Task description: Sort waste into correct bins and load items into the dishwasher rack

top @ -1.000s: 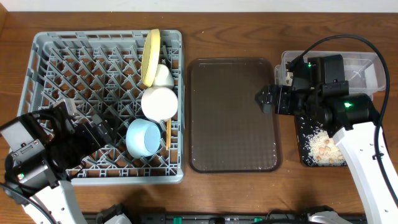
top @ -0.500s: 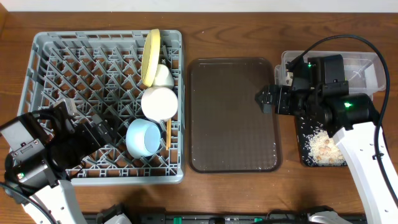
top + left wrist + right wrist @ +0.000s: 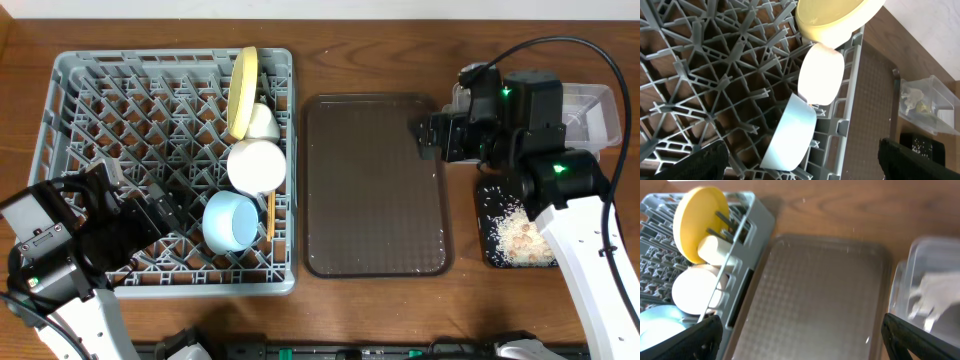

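The grey dishwasher rack (image 3: 100, 110) holds the yellow plate (image 3: 243, 88) on edge, the white cup (image 3: 264, 122), the white bowl (image 3: 254, 165), the light blue bowl (image 3: 230, 220) and the chopsticks (image 3: 270, 215). My left gripper (image 3: 160, 208) hangs open over the rack's front, left of the blue bowl (image 3: 790, 132), holding nothing. My right gripper (image 3: 428, 140) is open and empty above the brown tray's right edge. The clear container (image 3: 592, 108) holds a crumpled napkin (image 3: 910, 95) and a wrapper (image 3: 923, 107). Rice scraps (image 3: 522, 235) lie in the black tray (image 3: 493, 250).
The brown serving tray (image 3: 375, 190) lies bare between the rack and the two bins. My right arm covers the left part of the clear container and the far end of the black tray. Bare wooden table (image 3: 380, 60) runs along the far side.
My right gripper has moved a little toward the far side of the table, still open. The left arm and everything in the rack have stayed put.
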